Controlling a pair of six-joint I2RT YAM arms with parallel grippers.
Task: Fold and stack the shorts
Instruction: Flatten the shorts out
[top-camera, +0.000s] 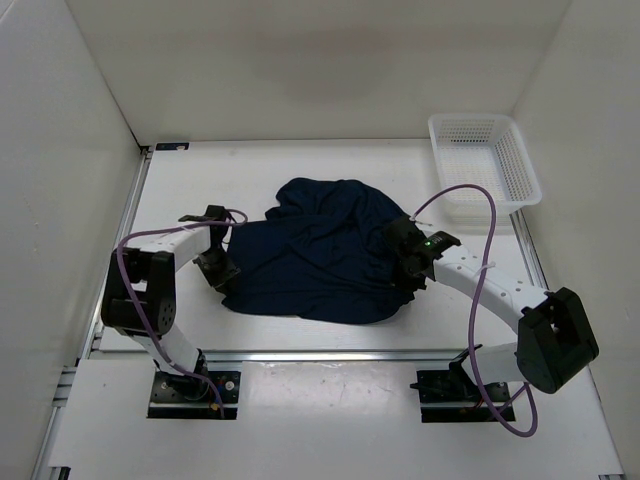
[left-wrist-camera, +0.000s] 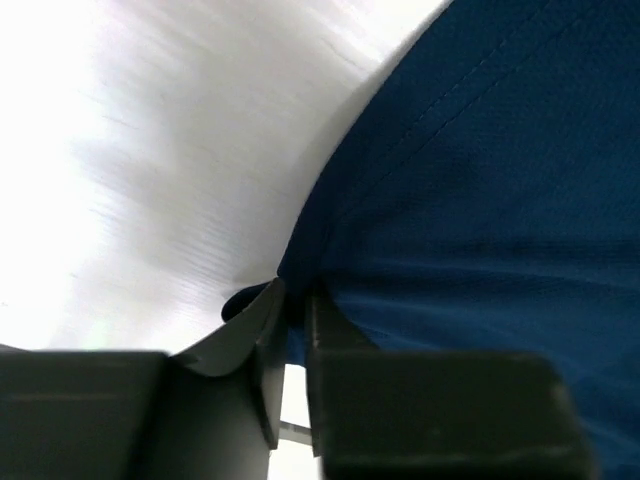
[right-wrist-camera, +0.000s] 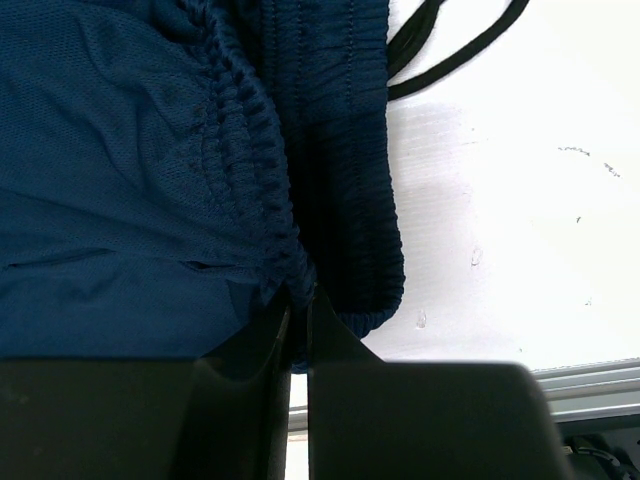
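Note:
The dark navy shorts (top-camera: 320, 250) lie spread and rumpled in the middle of the white table. My left gripper (top-camera: 222, 270) is at their left edge, shut on a fold of the hem fabric (left-wrist-camera: 450, 200). My right gripper (top-camera: 405, 262) is at their right edge, shut on the gathered elastic waistband (right-wrist-camera: 300, 150). The thin dark drawstring (right-wrist-camera: 450, 45) trails onto the table in the right wrist view. Both jaws pinch fabric with almost no gap.
A white mesh plastic basket (top-camera: 485, 165) stands at the back right. White walls enclose the table on the left, back and right. A metal rail (top-camera: 320, 355) runs along the near edge. Purple cables loop from both arms.

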